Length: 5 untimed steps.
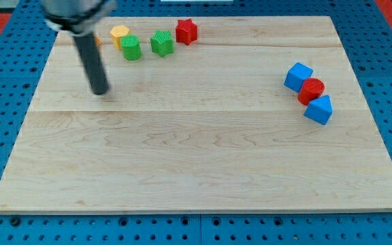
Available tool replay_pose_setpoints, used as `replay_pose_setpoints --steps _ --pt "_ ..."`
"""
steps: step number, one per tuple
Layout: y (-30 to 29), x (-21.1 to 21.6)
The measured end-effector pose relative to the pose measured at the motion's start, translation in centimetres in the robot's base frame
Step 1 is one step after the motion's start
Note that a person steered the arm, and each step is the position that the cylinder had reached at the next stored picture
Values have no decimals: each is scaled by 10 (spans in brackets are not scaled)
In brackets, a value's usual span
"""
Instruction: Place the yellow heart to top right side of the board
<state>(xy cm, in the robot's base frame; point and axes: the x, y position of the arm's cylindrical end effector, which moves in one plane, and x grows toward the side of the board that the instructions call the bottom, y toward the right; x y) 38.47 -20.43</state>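
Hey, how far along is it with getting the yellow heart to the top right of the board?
Nothing looks done yet: a yellow block, its shape unclear, mostly hidden behind my gripper, sits near the view's top left beside a yellow hexagon and two green blocks. In hand: my tip is moving below it, touching no block. Left: the whole push rightward, past the red star.

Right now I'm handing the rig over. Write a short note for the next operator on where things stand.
My tip is moving over bare board at the view's upper left, below the left end of the block row, touching nothing.
A yellow block, shape unclear, mostly hidden behind my gripper, sits at the row's left end, beside a yellow hexagon, two green blocks and a red star.
Done: nothing; the top right of the board holds no block.
Left: push the yellow heart right along the top edge.
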Motion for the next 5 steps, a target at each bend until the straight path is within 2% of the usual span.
replay_pose_setpoints --steps 1,2,3,4,5 --pt "-74 -52" --pt "-100 -95" --pt "-59 -133" --pt "-37 -153" --pt "40 -106"
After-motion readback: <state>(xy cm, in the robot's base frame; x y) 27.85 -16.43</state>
